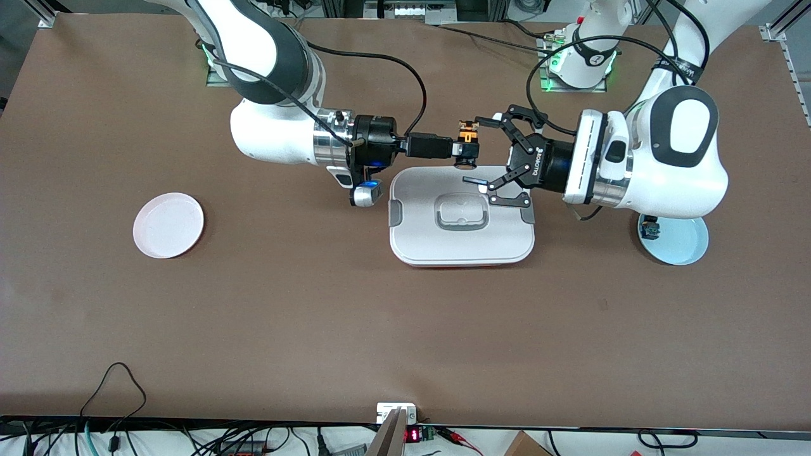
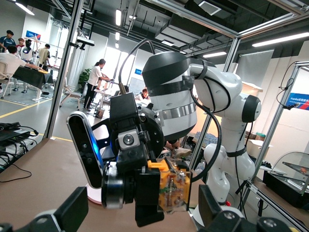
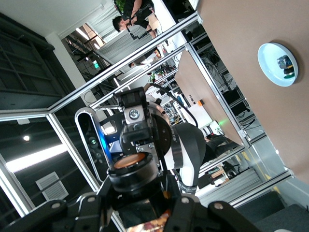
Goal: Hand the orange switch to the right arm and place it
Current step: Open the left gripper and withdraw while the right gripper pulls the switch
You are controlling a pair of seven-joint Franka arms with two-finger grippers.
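Brown table (image 1: 317, 316) bears pink plate (image 1: 168, 225), grey box (image 1: 461, 218), blue plate (image 1: 681, 244).

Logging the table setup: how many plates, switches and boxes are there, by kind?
Plates: 2, a pink plate and a blue plate
Switches: 2, an orange switch and a blue switch
Boxes: 1, a lidded box
Total: 5

Bright, even overhead light; soft shadows, close parts blurred.

Mid-frame above a grey lidded box (image 1: 461, 221): right gripper (image 1: 461, 142) clamped on orange switch (image 1: 467, 135), left gripper (image 1: 500, 158) spread open alongside.
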